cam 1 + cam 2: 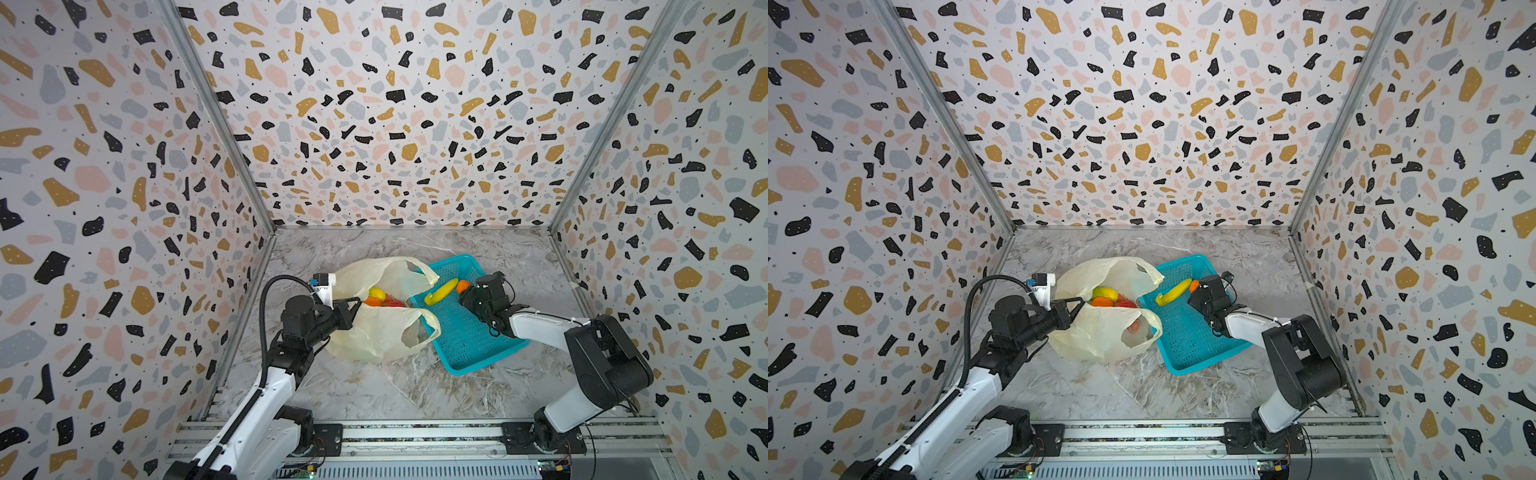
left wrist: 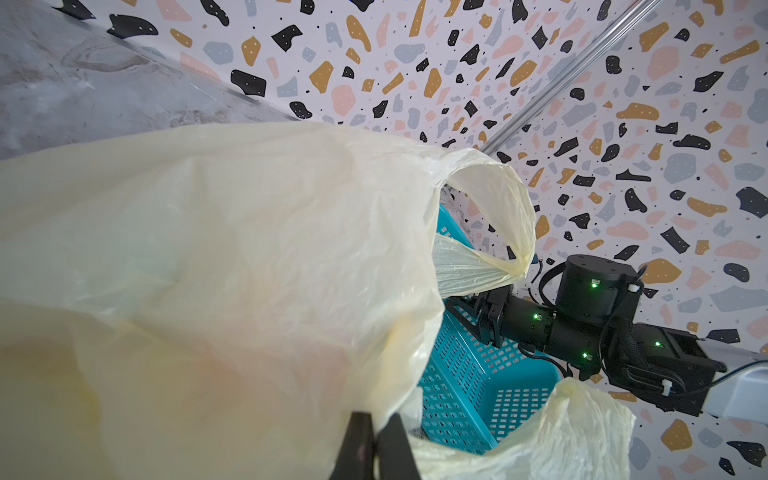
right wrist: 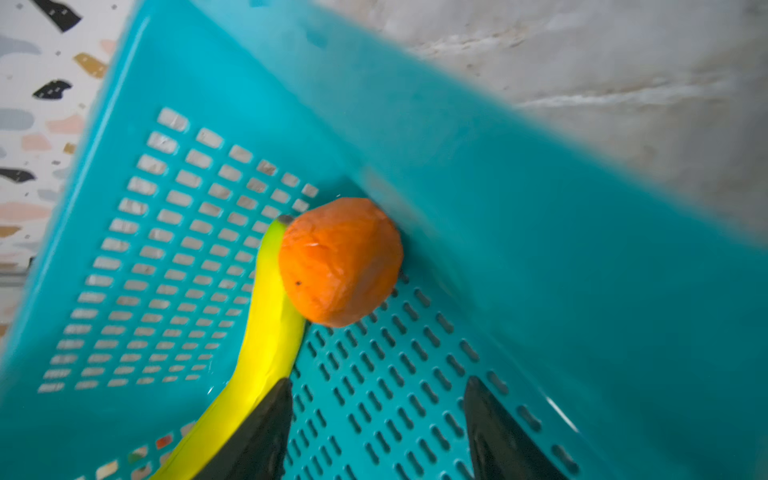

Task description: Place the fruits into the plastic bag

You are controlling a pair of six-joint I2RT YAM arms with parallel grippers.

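The pale-yellow plastic bag lies on the marble floor with its mouth open. Inside it I see a yellow fruit, an orange one and a red one. My left gripper is shut on the bag's rim. A yellow banana and an orange fruit lie touching in the basket's far corner. My right gripper hangs open just short of the orange fruit, one finger beside the banana, nothing between the fingers.
The teal perforated basket sits right of the bag, against its handles. One bag handle drapes at the basket's near-left wall. Patterned walls close in on three sides; the arm rail runs along the front.
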